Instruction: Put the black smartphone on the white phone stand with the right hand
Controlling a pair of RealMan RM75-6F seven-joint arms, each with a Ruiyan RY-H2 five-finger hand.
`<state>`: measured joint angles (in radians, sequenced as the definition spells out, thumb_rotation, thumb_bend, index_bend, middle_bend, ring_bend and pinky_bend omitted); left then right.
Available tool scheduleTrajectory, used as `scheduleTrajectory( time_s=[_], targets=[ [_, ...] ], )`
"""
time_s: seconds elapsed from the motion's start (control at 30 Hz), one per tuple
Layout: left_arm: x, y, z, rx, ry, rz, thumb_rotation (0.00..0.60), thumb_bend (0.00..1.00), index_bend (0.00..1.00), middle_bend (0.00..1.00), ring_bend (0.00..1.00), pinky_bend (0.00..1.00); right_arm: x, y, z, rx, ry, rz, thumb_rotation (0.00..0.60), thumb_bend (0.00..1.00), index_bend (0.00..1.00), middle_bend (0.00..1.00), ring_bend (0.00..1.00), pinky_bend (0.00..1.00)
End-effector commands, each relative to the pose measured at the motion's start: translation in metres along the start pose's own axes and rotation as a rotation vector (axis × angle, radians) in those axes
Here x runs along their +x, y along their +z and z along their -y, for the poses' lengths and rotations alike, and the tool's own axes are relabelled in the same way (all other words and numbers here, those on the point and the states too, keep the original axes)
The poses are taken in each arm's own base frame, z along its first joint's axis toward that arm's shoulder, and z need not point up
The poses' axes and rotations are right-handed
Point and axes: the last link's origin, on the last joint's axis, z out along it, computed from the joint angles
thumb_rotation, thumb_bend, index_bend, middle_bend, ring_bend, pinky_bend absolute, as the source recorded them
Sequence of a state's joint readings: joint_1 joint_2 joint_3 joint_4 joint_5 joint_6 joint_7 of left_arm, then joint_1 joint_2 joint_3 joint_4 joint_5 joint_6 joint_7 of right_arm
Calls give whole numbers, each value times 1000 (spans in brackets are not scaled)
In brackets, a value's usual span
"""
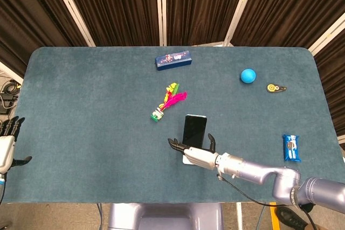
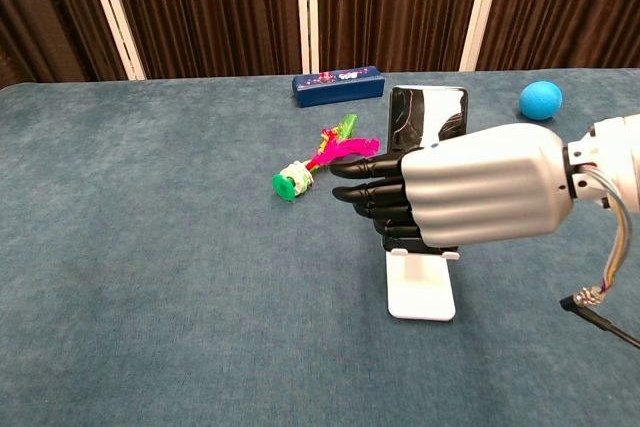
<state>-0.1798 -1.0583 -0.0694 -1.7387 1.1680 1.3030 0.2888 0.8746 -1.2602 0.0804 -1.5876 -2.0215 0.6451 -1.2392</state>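
The black smartphone (image 1: pixel 194 129) (image 2: pixel 428 117) stands nearly upright on the white phone stand (image 2: pixel 420 289), screen facing me. My right hand (image 2: pixel 470 187) (image 1: pixel 197 154) sits just in front of it. Its dark fingers (image 2: pixel 365 179) stretch out to the left, uncurled from the phone, and the thumb (image 1: pixel 211 140) stands apart on the other side. The palm hides the phone's lower half and the stand's upper part. Only a sliver of the stand (image 1: pixel 188 160) shows in the head view. My left hand (image 1: pixel 6 146) rests at the table's left edge, fingers apart, holding nothing.
A pink, yellow and green feathered toy (image 1: pixel 168 103) (image 2: pixel 320 159) lies just left of the phone. A blue box (image 1: pixel 173 60) (image 2: pixel 338 86) sits at the back. A blue ball (image 1: pixel 248 75) (image 2: pixel 541 100), a small yellow item (image 1: pixel 276 88) and a blue packet (image 1: pixel 291 147) lie right.
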Motion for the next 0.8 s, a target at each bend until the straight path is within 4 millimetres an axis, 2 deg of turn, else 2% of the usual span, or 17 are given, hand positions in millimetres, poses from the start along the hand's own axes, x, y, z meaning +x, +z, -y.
scheduleTrajectory(
  time_s=[0.03, 0.3, 0.47, 0.67, 0.8],
  targets=[
    [0, 0, 0, 0, -1, 0, 600, 0, 0, 0, 0, 0, 0, -1, 0, -3, 3, 1, 600, 261, 258, 201, 13, 42],
    [0, -1, -1, -3, 0, 0, 600, 0, 0, 0, 0, 0, 1, -6, 0, -29, 9, -2, 600, 190, 232, 173, 6, 44],
    [0, -2, -1, -8, 1, 1, 600, 0, 0, 0, 0, 0, 2, -16, 0, -50, 25, -1, 600, 184, 228, 171, 5, 46],
    [1, -5, -4, -21, -2, -5, 600, 0, 0, 0, 0, 0, 5, -35, -1, -80, 46, -2, 600, 184, 226, 169, 4, 47],
    [2, -7, -4, -29, -7, -10, 600, 0, 0, 0, 0, 0, 7, -57, -4, -122, 77, -5, 600, 183, 226, 171, 7, 61]
  ],
)
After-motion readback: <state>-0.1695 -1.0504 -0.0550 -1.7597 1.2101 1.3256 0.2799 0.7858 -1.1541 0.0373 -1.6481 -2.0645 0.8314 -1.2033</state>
